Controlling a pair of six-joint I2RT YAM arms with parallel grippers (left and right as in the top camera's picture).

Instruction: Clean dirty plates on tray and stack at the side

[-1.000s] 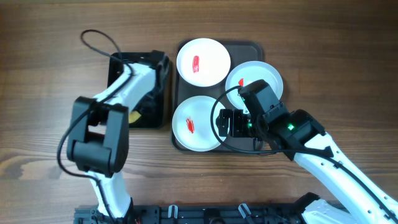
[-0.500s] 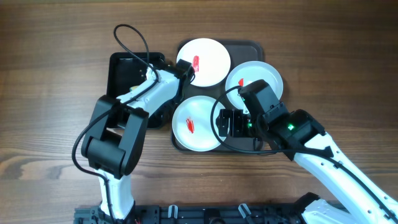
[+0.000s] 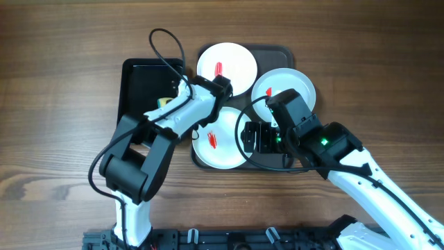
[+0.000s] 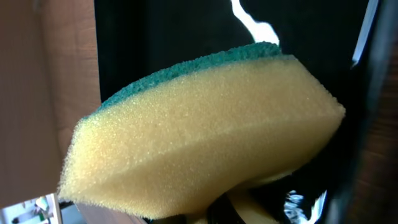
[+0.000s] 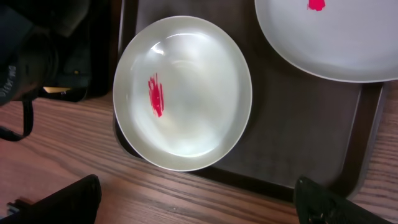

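Carrying sponge (image 4: pixel 199 130) pinched in left gripper (image 3: pixel 220 86) over black bin left of tray. Hovering above lower plate (image 5: pixel 186 99) with right gripper (image 5: pixel 196 186) spread wide, empty. Showing top, lower and right plate (image 3: pixel 295 82) all on tray, each smeared red, none stacked at side yet. Probably about to wipe top plate: best to lay sponge flat on smear, press lightly, scrub in short strokes toward centre, brace rim with right gripper, avoid skidding plate against neighbour.
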